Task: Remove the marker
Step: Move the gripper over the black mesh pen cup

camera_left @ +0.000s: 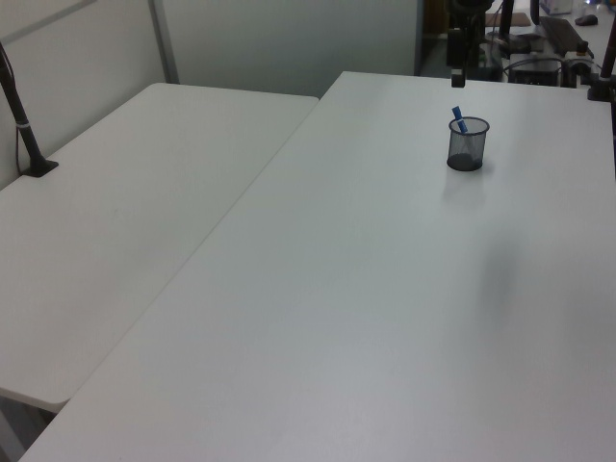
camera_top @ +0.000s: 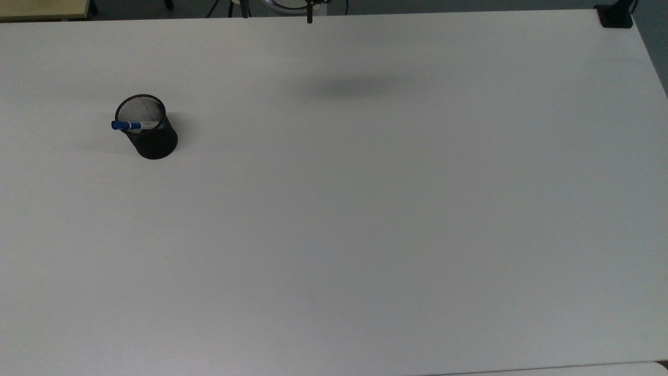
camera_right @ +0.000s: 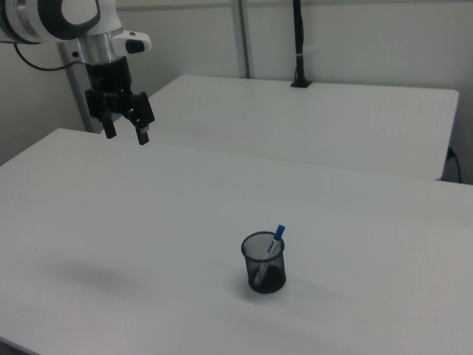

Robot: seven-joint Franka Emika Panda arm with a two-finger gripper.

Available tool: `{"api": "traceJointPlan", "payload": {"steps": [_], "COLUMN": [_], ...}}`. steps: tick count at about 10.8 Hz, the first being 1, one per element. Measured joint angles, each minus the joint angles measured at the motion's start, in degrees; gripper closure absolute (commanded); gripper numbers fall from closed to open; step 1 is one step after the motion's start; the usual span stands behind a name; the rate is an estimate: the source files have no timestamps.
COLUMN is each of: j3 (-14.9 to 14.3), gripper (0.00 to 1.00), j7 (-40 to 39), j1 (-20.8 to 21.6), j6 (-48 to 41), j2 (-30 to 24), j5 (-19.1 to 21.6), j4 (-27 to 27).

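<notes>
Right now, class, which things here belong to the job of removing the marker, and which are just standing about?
Belong to the job:
marker, leaning in the cup
black mesh cup
gripper, open, raised well away from the cup

Just about:
white table
second table behind
black post clamped on it

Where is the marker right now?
The marker stands tilted inside the black mesh cup at the top view's left, blue cap poking over the rim.

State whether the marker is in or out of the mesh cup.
In. The marker leans inside the upright mesh cup, its blue cap poking above the rim.
</notes>
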Motion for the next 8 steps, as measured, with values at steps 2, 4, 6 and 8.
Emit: {"api": "traceJointPlan", "payload": {"steps": [2,4,6,8], "j3": [-0.15,-0.55,-0.6,-0.6], "gripper": [0.0,0.0,0.0,0.0], "j7": [0.01,0.01,0.01,0.01], "j1": [-0.04,-0.14,-0.16,-0.16], "j6": [0.0,0.0,0.0,0.0], "j2": [-0.01,0.0,0.0,0.0], "j5": [0.0,0.0,0.0,0.01], "j4": [0.0,0.0,0.0,0.0]}}
